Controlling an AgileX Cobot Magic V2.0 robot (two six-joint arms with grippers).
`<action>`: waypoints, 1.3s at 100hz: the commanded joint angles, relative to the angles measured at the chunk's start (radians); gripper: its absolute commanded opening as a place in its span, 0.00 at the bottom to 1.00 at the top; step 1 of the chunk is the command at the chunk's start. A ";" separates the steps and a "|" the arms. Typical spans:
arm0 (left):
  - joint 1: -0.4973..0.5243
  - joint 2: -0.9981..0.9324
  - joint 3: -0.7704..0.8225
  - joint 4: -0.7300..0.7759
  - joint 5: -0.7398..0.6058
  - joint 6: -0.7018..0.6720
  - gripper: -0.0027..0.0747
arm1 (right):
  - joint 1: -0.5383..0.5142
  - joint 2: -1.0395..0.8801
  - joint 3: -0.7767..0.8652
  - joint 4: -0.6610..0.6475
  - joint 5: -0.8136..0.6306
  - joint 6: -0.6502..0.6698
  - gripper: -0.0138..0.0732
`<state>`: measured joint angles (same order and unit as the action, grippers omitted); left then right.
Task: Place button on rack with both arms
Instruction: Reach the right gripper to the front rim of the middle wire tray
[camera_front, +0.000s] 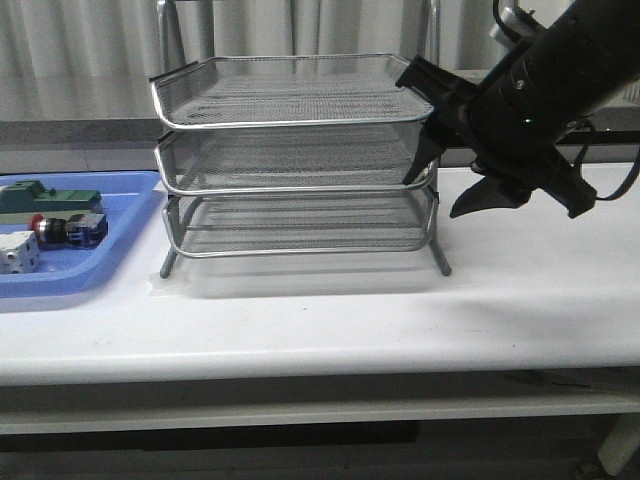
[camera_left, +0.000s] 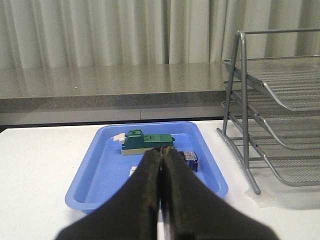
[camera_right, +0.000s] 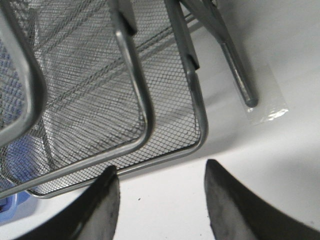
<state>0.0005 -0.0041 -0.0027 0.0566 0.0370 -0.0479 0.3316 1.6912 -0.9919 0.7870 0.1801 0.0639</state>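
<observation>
The button (camera_front: 62, 229) lies in the blue tray (camera_front: 120, 255), left of the rack (camera_front: 300, 160). The left gripper (camera_left: 161, 165), fingers pressed together, should spread before descending; the right gripper (camera_front: 440, 195), fingers spread, should seize the rack's middle tray edge squarely.

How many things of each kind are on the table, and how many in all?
Blue plastic tray: 1
Button with red cap: 1
Green-and-grey block: 1
White block: 1
Wire-mesh rack with three tiers: 1
Total: 5
</observation>
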 joint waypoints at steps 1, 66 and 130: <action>0.001 -0.032 0.055 -0.002 -0.082 -0.009 0.01 | 0.001 -0.041 -0.031 0.014 -0.027 -0.010 0.62; 0.001 -0.032 0.055 -0.002 -0.082 -0.009 0.01 | -0.052 0.054 -0.031 0.842 0.177 -0.743 0.62; 0.001 -0.032 0.055 -0.002 -0.082 -0.009 0.01 | -0.092 0.151 -0.078 1.150 0.353 -1.016 0.62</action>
<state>0.0005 -0.0041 -0.0027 0.0566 0.0370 -0.0479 0.2552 1.8872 -1.0402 1.8037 0.4704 -0.9253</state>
